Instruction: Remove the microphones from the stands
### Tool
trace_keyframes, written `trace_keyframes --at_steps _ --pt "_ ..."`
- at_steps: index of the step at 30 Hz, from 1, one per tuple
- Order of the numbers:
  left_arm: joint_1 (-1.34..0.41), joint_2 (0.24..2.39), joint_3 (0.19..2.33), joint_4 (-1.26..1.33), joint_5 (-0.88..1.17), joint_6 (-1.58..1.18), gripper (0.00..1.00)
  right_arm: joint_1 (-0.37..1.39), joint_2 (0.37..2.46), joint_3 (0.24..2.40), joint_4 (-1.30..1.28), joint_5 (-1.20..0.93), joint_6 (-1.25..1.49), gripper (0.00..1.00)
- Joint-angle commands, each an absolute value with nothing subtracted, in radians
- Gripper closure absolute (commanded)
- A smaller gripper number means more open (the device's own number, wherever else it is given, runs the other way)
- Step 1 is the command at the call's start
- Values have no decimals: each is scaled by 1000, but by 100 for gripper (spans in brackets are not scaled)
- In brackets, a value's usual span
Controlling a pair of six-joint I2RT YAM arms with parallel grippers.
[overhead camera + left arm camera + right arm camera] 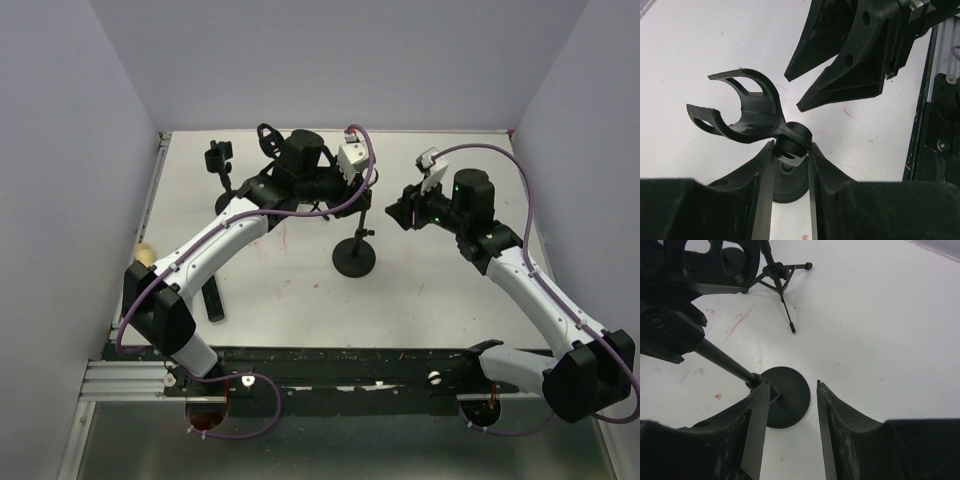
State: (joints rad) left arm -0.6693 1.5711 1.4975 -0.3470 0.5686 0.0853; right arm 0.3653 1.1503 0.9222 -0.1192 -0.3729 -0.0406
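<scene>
left hand (791,150) pressed shut on the swivel joint of the black microphone stand (355,258), just under its black u-shaped plastic clip (747,112). right hand (791,385) spread, gripping nothing, just beside the clip and above the stand's round base. 1 black stick-shaped object (212,298), apparently the microphone, lies flat on the white counter (430,290) beside the left arm (215,245), well apart from the stand.
</scene>
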Motion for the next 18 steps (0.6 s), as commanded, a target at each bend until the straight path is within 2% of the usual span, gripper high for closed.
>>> trace_keyframes --at_steps 1,10,15,18 --pt "-672 1559 1508 -311 611 83 100 344 1155 956 -186 -449 75 50" --pt "-672 1555 1509 -318 624 78 100 328 1297 963 -199 -684 213 48" --pt "-675 1551 1493 -311 604 87 100 308 1387 966 -121 -827 222 36" --pt "-675 1549 1486 -322 588 113 100 302 1434 968 -91 -854 241 32"
